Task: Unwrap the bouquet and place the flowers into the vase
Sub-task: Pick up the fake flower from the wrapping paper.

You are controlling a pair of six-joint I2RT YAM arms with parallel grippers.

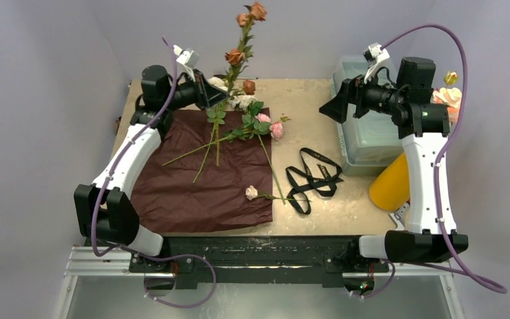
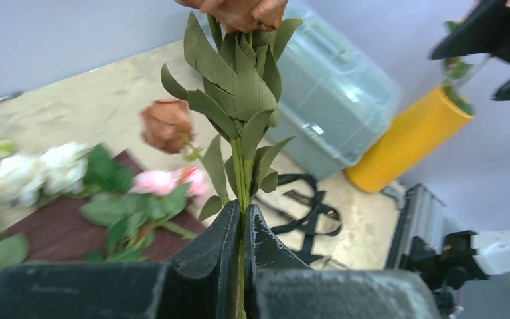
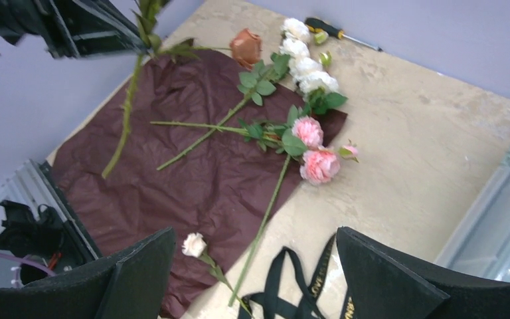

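Left gripper (image 2: 242,219): clamped on green stem of peach-rose spray (image 2: 239,86), held upright. Right gripper (image 3: 254,242): jaws wide, empty. Other flowers (image 1: 259,126): lying on maroon paper (image 1: 192,179) on table (image 1: 305,106). Vase (image 1: 390,183): yellow, beside right arm (image 1: 420,173), near clear box (image 1: 365,149).

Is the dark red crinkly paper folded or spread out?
Spread out: the maroon crinkled paper sheet lies flat, long-stemmed roses on top.

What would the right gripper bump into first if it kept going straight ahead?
Probably the maroon paper near the pink roses; the open right gripper tilts down toward it, though depth is unclear.
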